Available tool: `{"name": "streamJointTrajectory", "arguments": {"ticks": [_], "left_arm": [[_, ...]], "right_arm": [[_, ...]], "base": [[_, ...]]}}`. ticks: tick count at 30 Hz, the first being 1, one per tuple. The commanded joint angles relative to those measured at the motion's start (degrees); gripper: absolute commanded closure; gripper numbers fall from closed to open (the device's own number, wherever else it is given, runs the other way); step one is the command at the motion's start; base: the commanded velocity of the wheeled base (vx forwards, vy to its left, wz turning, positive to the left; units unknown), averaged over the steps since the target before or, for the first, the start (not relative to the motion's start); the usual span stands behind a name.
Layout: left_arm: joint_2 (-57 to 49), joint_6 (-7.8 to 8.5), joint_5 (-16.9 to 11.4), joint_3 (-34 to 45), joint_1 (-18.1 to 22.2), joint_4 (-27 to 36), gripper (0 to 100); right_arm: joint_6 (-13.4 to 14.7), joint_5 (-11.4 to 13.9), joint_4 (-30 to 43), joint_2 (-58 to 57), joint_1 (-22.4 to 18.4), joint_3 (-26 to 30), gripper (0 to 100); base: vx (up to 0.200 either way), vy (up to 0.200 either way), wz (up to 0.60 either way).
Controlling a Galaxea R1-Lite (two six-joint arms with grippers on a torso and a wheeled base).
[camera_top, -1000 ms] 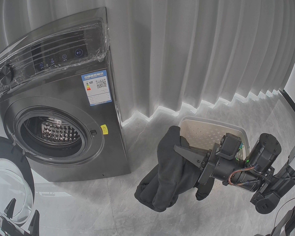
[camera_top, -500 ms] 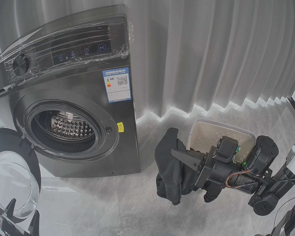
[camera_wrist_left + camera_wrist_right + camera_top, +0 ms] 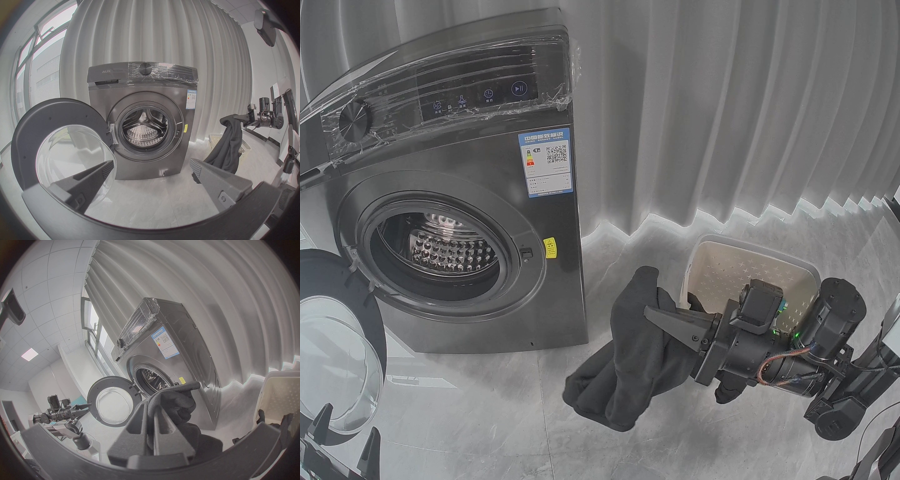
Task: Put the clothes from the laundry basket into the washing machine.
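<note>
The right tool (image 3: 651,312) is clamped together on a dark garment (image 3: 631,369), its two fingers pressed flat against each other with a fold of cloth bunched over their tips. The garment hangs from that grip in a long drape. Its upper hump rises just above the fingers and its lower folds spread out toward the washing machine (image 3: 487,156). From above I cannot tell whether the hem touches the floor (image 3: 487,412). In the left wrist view it seems to hang free.

Just behind the tool stands the laundry basket (image 3: 751,247), pale, its rim close to the curtain (image 3: 737,94). A scrap of dark cloth shows at the rim nearest the fingers.

Between the hanging garment and the machine's front corner lies a strip of bare grey floor, open along the whole front of the machine.

The round opening (image 3: 440,250) faces that open floor, and the perforated drum shows inside. The door (image 3: 331,350) is swung fully out on the hinge side, away from the basket, so its edge does not cross the path between garment and opening.

The left tool (image 3: 149,165) hangs low by the open door, its fingers set well apart with nothing between them.
</note>
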Motion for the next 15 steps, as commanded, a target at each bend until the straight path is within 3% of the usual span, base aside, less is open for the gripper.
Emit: {"name": "streamJointTrajectory", "arguments": {"ticks": [1,15], "left_arm": [[-1.0,-0.37,0.0,1.0,0.0,0.0,0],[-1.0,0.16,0.0,1.0,0.0,0.0,0]], "right_arm": [[0.0,0.0,0.0,0.0,0.0,0.0,100],[0.1,-0.3,0.0,-0.3,-0.1,0.2,100]], "base": [[0.0,0.0,0.0],[0.0,0.171,0.0]]}}
